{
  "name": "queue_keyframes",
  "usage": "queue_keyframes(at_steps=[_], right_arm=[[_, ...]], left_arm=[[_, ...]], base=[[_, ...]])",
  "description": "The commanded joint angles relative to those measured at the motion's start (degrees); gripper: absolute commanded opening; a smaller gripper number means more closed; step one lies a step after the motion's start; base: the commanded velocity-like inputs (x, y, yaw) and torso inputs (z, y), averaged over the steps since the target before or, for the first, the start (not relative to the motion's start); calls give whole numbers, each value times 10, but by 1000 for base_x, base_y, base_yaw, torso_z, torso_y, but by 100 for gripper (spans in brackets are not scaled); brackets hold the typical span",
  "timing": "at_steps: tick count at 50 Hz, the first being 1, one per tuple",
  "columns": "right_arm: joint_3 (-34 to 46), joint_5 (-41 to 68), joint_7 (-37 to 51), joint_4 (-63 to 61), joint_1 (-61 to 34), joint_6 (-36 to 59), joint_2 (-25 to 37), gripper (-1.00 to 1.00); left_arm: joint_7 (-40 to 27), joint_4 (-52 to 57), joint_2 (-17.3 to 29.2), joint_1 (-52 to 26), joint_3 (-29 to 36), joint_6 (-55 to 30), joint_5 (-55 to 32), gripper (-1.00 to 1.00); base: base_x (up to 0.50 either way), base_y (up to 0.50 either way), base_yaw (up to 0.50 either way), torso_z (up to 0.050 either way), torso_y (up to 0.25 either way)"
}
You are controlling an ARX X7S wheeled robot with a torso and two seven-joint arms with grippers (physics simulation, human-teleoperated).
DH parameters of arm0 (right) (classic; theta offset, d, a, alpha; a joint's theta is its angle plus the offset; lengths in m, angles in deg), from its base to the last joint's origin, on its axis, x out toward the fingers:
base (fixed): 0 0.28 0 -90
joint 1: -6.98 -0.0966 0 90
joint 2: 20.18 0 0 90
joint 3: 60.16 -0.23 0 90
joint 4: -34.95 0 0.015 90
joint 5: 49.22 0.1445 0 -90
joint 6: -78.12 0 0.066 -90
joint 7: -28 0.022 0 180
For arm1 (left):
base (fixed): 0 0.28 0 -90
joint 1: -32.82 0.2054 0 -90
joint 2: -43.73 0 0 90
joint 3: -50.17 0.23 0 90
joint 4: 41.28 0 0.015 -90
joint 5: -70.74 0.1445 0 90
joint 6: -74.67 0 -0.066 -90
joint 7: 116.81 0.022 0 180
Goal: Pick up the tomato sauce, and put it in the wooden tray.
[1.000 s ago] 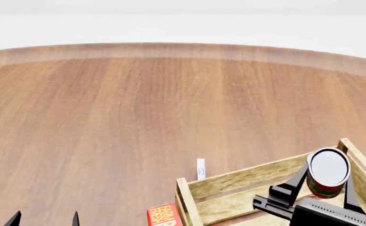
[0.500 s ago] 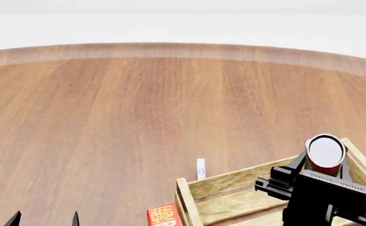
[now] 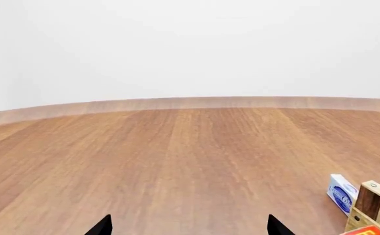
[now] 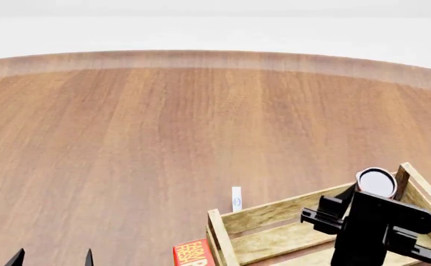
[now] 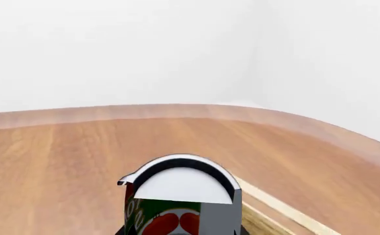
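Note:
The tomato sauce (image 4: 376, 183), a small can with a red and green label and a white top, sits between the fingers of my right gripper (image 4: 374, 195). The gripper holds it over the far right part of the wooden tray (image 4: 274, 211), near its brown corner post. In the right wrist view the can (image 5: 176, 196) fills the lower middle, tilted, with a tray slat (image 5: 278, 208) behind it. I cannot tell whether the can touches the tray. My left gripper (image 4: 52, 258) is open and empty at the near left; its tips also show in the left wrist view (image 3: 188, 230).
A small red butter box (image 4: 193, 252) lies against the tray's left side, close to its far left corner. A small white and blue box (image 4: 236, 198) stands just beyond the tray's far slat; it also shows in the left wrist view (image 3: 341, 194). The round wooden table (image 4: 163, 138) stretches away beyond.
My right arm has swung up over the tray and carried the can toward the tray's far right corner; the can now looks smaller and lower. The left arm has not moved.

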Motion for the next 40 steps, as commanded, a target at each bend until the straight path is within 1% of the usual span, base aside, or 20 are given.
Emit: queue_keyframes(at_steps=[1,6,8,10,25,33,36,40], right_arm=[[-6,-5,-30,119,-47,-39,-14,-100],[-10,1,-47,169,-65,-49,-19,-100],[-13,4,-60,227,-86,-72,-25,-100],[-15,4,-66,252,-95,-77,-28,-100],[-54,-24,-86,254,-88,-53,-35,-100],[-90,-34,-124,255,-92,-8,-38,-100],[-112,-33,-138,255,-96,27,-37,-100],[-134,-44,-150,255,-96,38,-37,-100]], left_arm=[[-2,2,1,0,2,-1,0,100],[-3,2,2,-1,2,-2,-1,100],[-3,2,2,-1,3,-2,-1,100],[-3,1,2,-2,3,-1,-2,100],[-1,-9,1,-4,5,7,-1,100],[-3,-8,2,-3,6,7,-1,100],[-1,-12,1,-5,6,10,-2,100],[-2,-12,2,-4,7,10,-2,100]], base=[[0,0,0,0,0],[0,0,0,0,0],[0,0,0,0,5],[0,0,0,0,0],[0,0,0,0,0],[0,0,0,0,0],[0,0,0,0,0],[0,0,0,0,2]])
